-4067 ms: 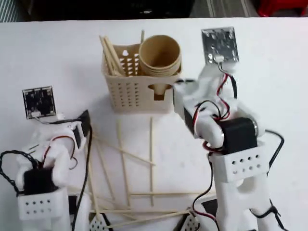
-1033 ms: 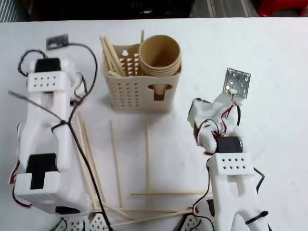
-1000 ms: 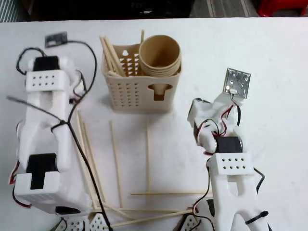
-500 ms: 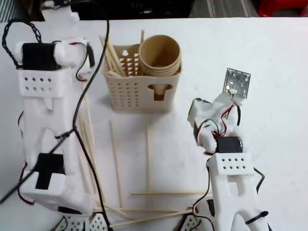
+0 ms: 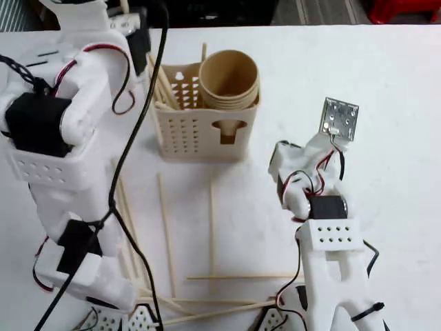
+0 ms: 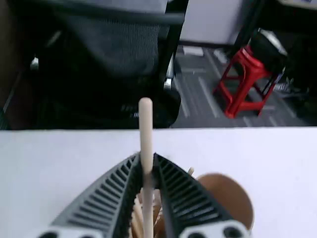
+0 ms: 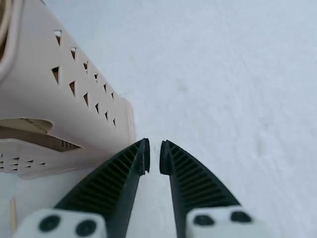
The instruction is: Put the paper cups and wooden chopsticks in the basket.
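A beige perforated basket (image 5: 196, 131) stands at the table's far middle, with stacked paper cups (image 5: 229, 77) in its right part and several wooden chopsticks (image 5: 160, 81) leaning in its left part. My left gripper (image 6: 147, 163) is shut on one chopstick (image 6: 145, 124), held upright above the basket's far left corner; in the high view this gripper (image 5: 132, 26) is raised high. My right gripper (image 7: 152, 151) rests low by the basket's right wall (image 7: 59, 114), its jaws almost together with nothing between them. Several loose chopsticks (image 5: 165, 234) lie on the table in front of the basket.
The right arm (image 5: 317, 200) sits right of the basket with its camera board (image 5: 339, 118) sticking up. The left arm (image 5: 65, 158) towers over the table's left side. More chopsticks (image 5: 231, 277) cross near the front edge. Beyond the table are a chair and a red stool (image 6: 247, 84).
The left arm has lifted off the table and swung toward the basket's far left corner, carrying a chopstick. The right arm has stayed still over the last second.
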Tool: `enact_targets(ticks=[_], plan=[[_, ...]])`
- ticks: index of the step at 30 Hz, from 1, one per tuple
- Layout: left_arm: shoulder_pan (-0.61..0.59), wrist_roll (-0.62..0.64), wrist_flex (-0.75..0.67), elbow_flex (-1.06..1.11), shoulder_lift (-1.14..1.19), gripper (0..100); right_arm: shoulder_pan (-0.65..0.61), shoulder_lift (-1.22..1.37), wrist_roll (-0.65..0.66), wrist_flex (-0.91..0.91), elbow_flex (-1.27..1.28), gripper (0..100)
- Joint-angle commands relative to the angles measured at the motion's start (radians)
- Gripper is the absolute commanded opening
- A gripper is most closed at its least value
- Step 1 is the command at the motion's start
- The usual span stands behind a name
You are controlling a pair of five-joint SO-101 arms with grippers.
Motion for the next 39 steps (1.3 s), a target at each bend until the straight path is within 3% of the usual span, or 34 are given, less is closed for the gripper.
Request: enact_targets(ticks=[1,8,18,24,31,37,39], plan=[[0.012,0.005,-0.147,-0.032,0.001,2,0.010,-0.022,-0.006,-0.016,-0.008,4.9],[0.007,-0.003,-0.344,-0.034,0.131,2,0.010,-0.022,-0.008,-0.024,0.008,5.0],[0.005,-0.114,-0.341,-0.037,0.289,4,0.008,-0.025,-0.006,-0.024,0.009,5.2],[-0.001,-0.107,-0.181,-0.044,0.226,24,0.007,-0.025,-0.006,-0.024,0.009,5.2],[-0.042,-0.115,-0.003,-0.044,0.096,24,0.010,-0.025,-0.006,-0.024,0.012,5.2],[-0.171,-0.114,0.222,-0.032,0.033,24,0.010,-0.024,-0.006,-0.024,0.012,5.2],[-0.231,-0.109,0.222,0.031,0.024,23,0.010,-0.024,-0.006,-0.024,0.012,5.2]])
